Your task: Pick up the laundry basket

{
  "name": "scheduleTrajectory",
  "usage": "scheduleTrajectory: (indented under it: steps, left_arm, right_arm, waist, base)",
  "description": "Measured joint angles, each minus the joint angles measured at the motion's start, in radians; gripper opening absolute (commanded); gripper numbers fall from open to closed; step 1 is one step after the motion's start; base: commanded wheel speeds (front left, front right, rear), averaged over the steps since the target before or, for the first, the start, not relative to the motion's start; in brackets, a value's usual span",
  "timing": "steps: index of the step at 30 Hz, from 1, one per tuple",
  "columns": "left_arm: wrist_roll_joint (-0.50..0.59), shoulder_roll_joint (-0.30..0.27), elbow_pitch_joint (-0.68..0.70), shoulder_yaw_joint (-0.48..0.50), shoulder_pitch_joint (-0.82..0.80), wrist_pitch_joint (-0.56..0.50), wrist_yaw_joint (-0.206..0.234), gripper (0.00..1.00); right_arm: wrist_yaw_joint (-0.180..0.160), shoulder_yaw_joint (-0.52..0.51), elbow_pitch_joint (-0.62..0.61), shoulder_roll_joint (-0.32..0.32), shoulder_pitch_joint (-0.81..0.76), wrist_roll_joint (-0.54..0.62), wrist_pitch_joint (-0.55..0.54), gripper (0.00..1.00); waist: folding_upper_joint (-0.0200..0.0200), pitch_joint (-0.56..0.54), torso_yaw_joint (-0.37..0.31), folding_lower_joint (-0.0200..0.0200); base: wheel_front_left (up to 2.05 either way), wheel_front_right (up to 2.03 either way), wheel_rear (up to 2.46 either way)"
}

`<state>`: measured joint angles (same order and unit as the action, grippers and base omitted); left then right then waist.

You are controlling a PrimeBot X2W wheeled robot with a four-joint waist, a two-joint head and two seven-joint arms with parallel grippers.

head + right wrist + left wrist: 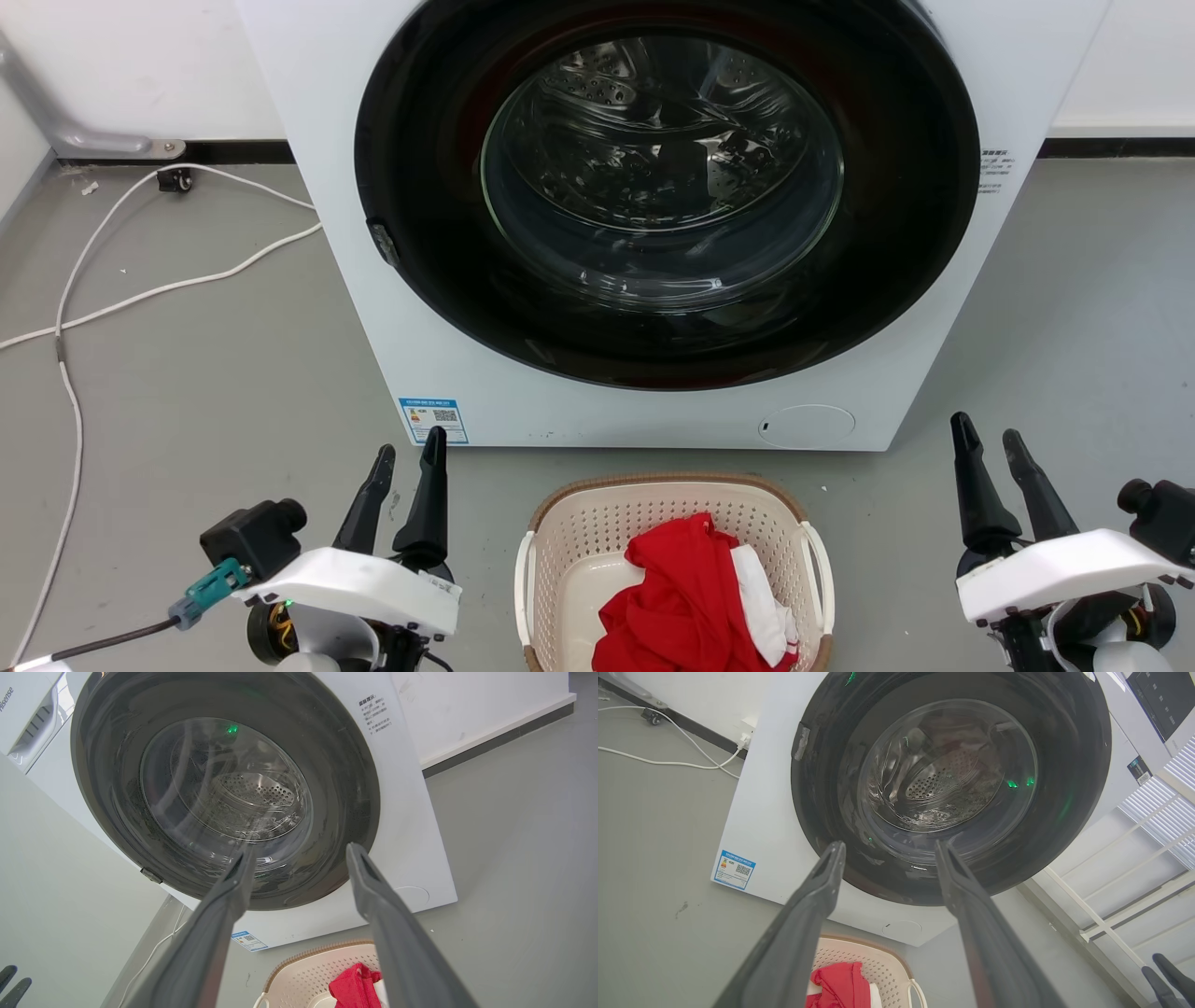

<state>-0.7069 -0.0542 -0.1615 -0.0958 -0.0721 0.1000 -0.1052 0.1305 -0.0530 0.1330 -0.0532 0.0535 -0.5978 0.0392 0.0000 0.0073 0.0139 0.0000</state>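
Standing on the grey floor (233, 392) in the head view, the cream perforated plastic laundry basket (597, 527) with a brown rim is just before the white front-loading washing machine (345, 308) and holds red crumpled cloth (681, 588). The left gripper (410, 444) and the right gripper (985, 429) flank it, apart from it, jaws spread and empty. In the left wrist view the basket lies below the spread jaws; in the right wrist view too.

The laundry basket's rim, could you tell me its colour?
The rim is brown, woven-look; clearest in the head view.

Bright even light, door glass (658, 177) glaring, wrist views warped
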Motion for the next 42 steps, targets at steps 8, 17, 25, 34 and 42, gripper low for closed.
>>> scheduleTrajectory:
  steps: [8,17,25,34,42]
  left_arm:
    - [0.114,-0.008,0.0,-0.027,-0.001,0.023,0.018,1.0]
    - [0.217,-0.017,-0.004,-0.051,-0.002,0.046,0.037,1.0]
    - [0.302,-0.024,-0.02,-0.063,-0.004,0.07,0.057,1.0]
    - [0.38,-0.024,-0.028,-0.081,-0.004,0.09,0.066,1.0]
    - [0.436,-0.022,-0.035,-0.088,-0.004,0.108,0.07,1.0]
  right_arm:
    - [0.0,0.003,-0.014,0.001,-0.013,0.112,-0.005,1.0]
    - [0.0,0.008,-0.033,0.002,-0.021,0.222,-0.013,1.0]
    - [0.0,0.008,-0.048,0.002,-0.033,0.316,-0.013,1.0]
    - [0.0,0.007,-0.068,0.002,-0.044,0.394,-0.007,1.0]
    - [0.0,0.004,-0.076,0.002,-0.054,0.443,0.0,1.0]
  waist:
    - [0.0,-0.002,0.001,0.0]
    - [0.0,-0.003,0.002,0.0]
    - [0.0,-0.004,0.004,0.0]
    - [0.0,-0.002,0.006,0.0]
    - [0.0,-0.001,0.007,0.0]
  base:
    - [0.0,0.0,0.0]
    - [0.0,0.0,0.0]
    - [0.0,0.0,0.0]
    - [0.0,0.0,0.0]
    - [0.0,0.0,0.0]
